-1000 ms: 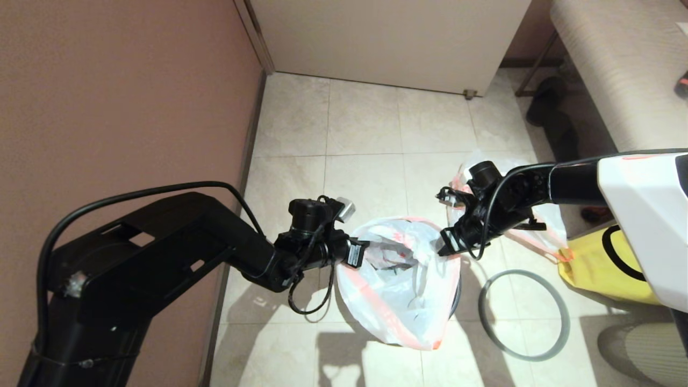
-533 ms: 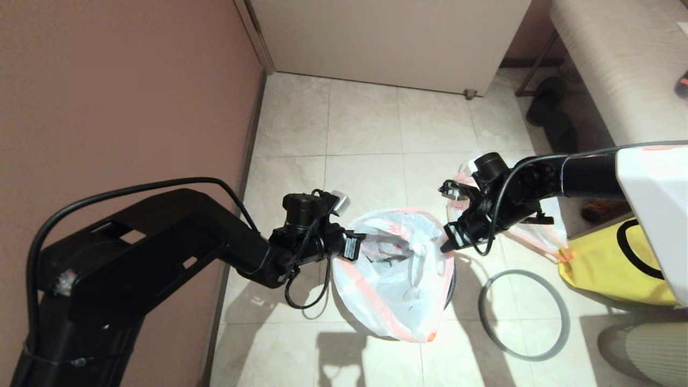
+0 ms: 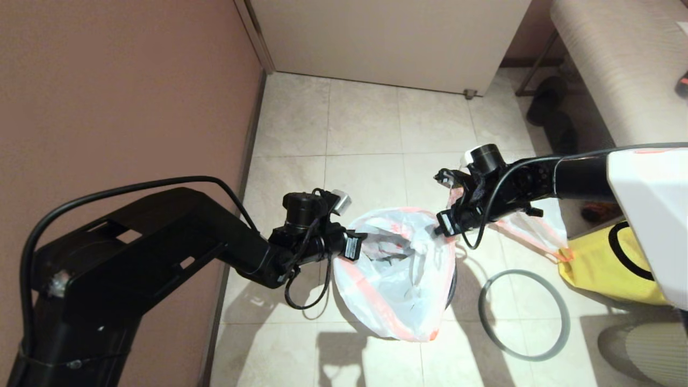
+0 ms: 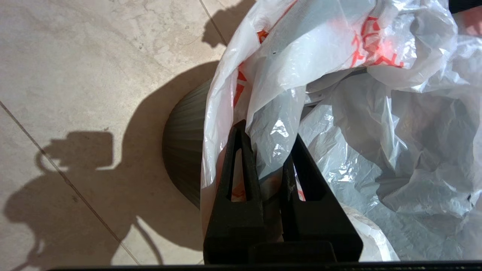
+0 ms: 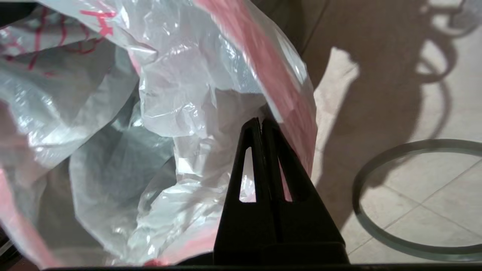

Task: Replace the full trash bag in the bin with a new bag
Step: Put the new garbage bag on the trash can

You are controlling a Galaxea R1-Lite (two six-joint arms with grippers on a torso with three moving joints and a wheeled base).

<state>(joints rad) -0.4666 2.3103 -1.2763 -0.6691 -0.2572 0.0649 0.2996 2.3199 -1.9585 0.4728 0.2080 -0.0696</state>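
The new bag (image 3: 398,279), thin white plastic with a pink-red hem, is draped over the bin, with its mouth held open between both grippers. My left gripper (image 3: 356,248) is shut on a fold of the new bag (image 4: 278,124) at the mouth's left side. My right gripper (image 3: 441,230) is shut on the hem of the new bag (image 5: 286,94) at the right side. Of the bin, only a dark edge (image 3: 453,284) and a ribbed grey side (image 4: 184,158) show. The full trash bag (image 3: 532,228) lies on the floor behind my right arm. The grey hoop (image 3: 481,309) lies flat on the tiles.
A yellow fabric bag (image 3: 602,269) sits at the right beside the hoop (image 5: 358,206). A brown wall runs along the left, and a pale cabinet door stands at the far end. A bench or bed edge (image 3: 618,70) is at the upper right.
My right gripper has risen and shifted slightly left with the hem. My left gripper has lifted a little. The bag's mouth now sits higher and its lower edge has come up.
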